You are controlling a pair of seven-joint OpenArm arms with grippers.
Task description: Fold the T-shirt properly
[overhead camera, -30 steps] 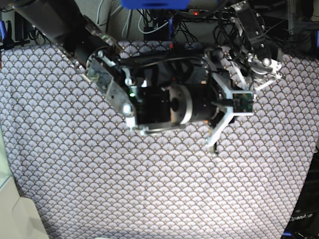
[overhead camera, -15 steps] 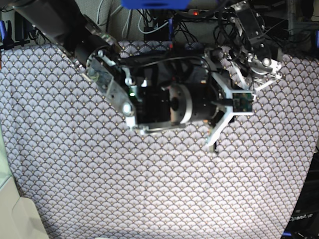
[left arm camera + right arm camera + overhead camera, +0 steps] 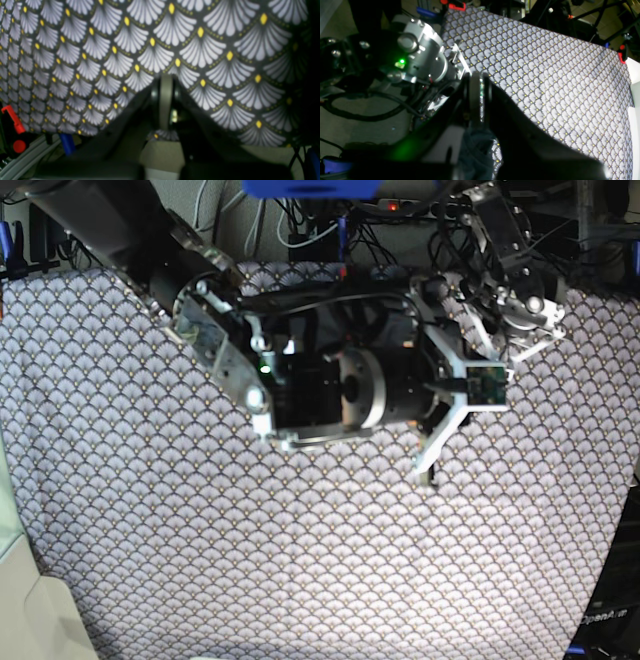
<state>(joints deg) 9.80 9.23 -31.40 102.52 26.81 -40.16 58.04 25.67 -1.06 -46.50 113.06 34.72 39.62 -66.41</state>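
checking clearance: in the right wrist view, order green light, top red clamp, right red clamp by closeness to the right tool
1. green light, just left of the right tool
2. top red clamp, at the cloth's upper edge
3. right red clamp, far right corner

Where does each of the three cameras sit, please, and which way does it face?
Base: overhead, looking down on the patterned cloth and both arms.
Left wrist: close over the cloth, behind the shut left gripper.
Right wrist: behind the shut right gripper, facing across the cloth and the other arm's silver joint.
All share the cloth.
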